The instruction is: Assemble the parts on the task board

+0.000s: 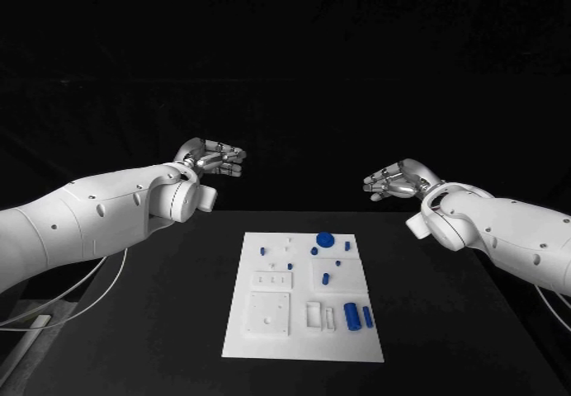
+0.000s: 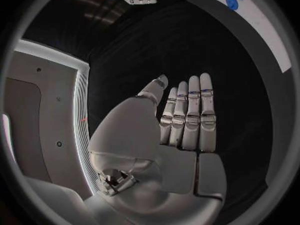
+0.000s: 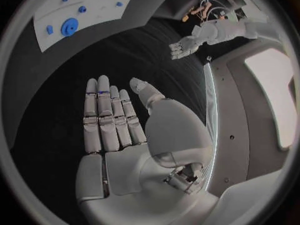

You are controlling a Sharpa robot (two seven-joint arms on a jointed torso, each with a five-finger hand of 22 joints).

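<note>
A black surface (image 1: 428, 330) is seen against a dark, unlit room; nothing of the background can be made out in the head view. The white task board (image 1: 268, 338) is laid flat at mid-surface, long side running away from the robot.

On the board: a round blue disc (image 1: 325, 239) is set near the far edge, w/ a small blue part (image 1: 345, 244) just beside it and another (image 1: 314, 250) just nearer. A blue piece (image 1: 327, 276) is placed approx. mid-board. Two upright-lying blue cylinders (image 1: 352, 315) are found at the near right corner area, side by side, next to white slotted blocks (image 1: 320, 316). A raised white square (image 1: 269, 313) is seen on the board's near left part.

The left hand (image 1: 214, 158) is held up beyond the board's far left corner, well apart from it, nothing in it. The right hand (image 1: 396, 180) is held likewise beyond the far right corner, nothing in it.

Wrist views add what the head view can't give: the left hand (image 2: 181, 125) is shown flat, fingers straight and close together, thumb out, palm bare. Same for the right hand (image 3: 119, 125). The board (image 3: 100, 7) and disc (image 3: 69, 26) are caught at the rim of the right wrist view; the board (image 2: 262, 20) also in the left wrist view. A pale grey panel w/ a bright edge strip (image 3: 209, 110) is seen beside the surface in the right wrist view.
</note>
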